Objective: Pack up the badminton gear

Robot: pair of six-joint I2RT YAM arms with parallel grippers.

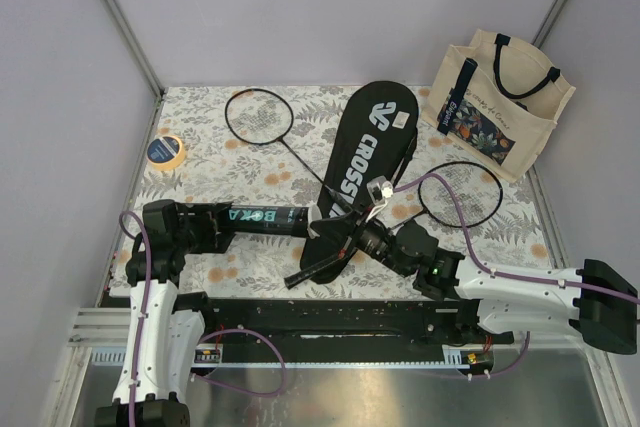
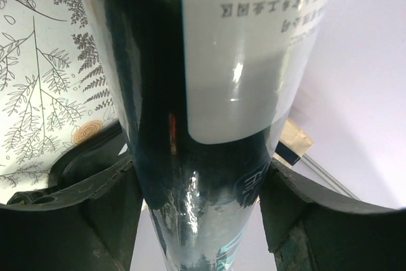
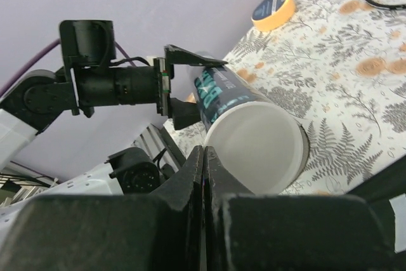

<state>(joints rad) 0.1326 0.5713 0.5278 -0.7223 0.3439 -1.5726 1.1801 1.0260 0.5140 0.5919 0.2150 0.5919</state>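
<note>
Spanning my left jaws, which stand wide and clamp its round wall, the black tube [image 1: 268, 219] is tilted, its white end well above the tabletop [image 1: 200, 162], beside the racket bag [image 1: 365, 162]. It looks stiff, light and glossy, so it may slip; a hold across mid-body suits it. My right jaws are pressed shut, empty, facing its white end.

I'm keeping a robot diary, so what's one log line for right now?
left claw: wide, gripping tube | right claw: shut, empty, pointing at tube's white end | bag: flat on table
</note>
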